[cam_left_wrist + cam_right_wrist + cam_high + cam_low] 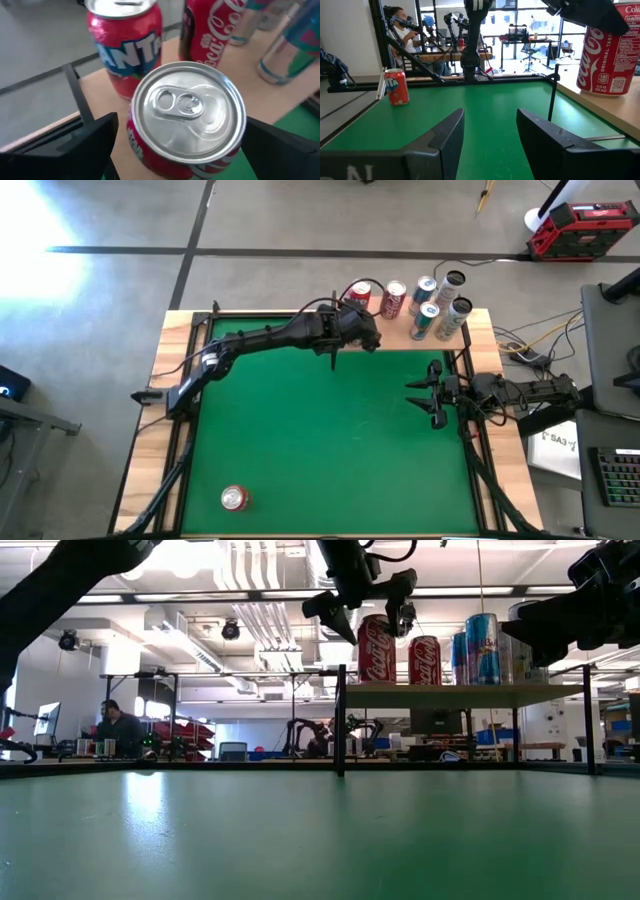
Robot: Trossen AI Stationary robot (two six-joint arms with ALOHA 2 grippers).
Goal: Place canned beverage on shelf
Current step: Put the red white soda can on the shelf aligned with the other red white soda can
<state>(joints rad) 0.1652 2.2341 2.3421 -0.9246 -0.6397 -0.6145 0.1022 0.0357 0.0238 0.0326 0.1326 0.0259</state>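
The left pincer (362,317) is hovering above the shelf (400,332), its fingers (65,150) standing wide on either side of a red Coca-Cola can (187,120) without touching it. That can is sitting upright on the shelf's near edge, close to the left corner post. Just beside it are standing a red Fanta can (125,47), another Coca-Cola can (424,660) and several slim silver-and-blue cans (482,648). The right pincer (438,395) is waiting at the right side of the green surface (330,450), its fingers drawn narrow and holding nothing. One more red can (234,498) is standing alone near the front left corner
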